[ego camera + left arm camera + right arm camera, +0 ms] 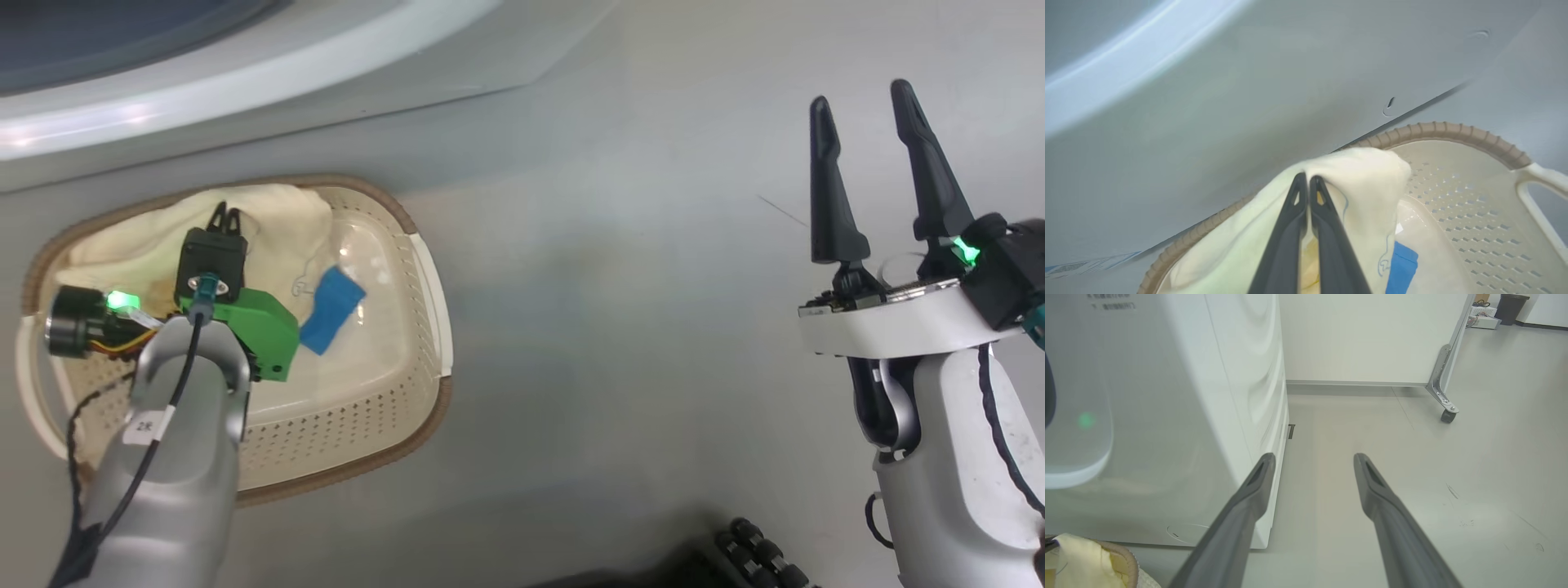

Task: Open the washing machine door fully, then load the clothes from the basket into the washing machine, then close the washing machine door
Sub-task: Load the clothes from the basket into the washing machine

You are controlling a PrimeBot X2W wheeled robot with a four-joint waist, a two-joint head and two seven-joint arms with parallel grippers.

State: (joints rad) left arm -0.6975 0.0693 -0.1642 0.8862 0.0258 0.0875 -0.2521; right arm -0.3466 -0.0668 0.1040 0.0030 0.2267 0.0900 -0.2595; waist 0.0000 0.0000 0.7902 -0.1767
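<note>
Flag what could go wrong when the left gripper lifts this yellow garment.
1. The left gripper pinches only a small fold of the yellow garment at its fingertips, so it may slip free.
2. The blue cloth lies against the garment's edge and might be dragged past the basket rim onto the floor.

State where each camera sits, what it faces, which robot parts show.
Head camera: looks down at the basket on the floor; both arms, left tool, right tool.
Left wrist: along the shut left tool, pinching the clothes.
Right wrist: along the open right tool, toward the washing machine and floor.
Shared: head and left wrist both show the blue cloth.
</note>
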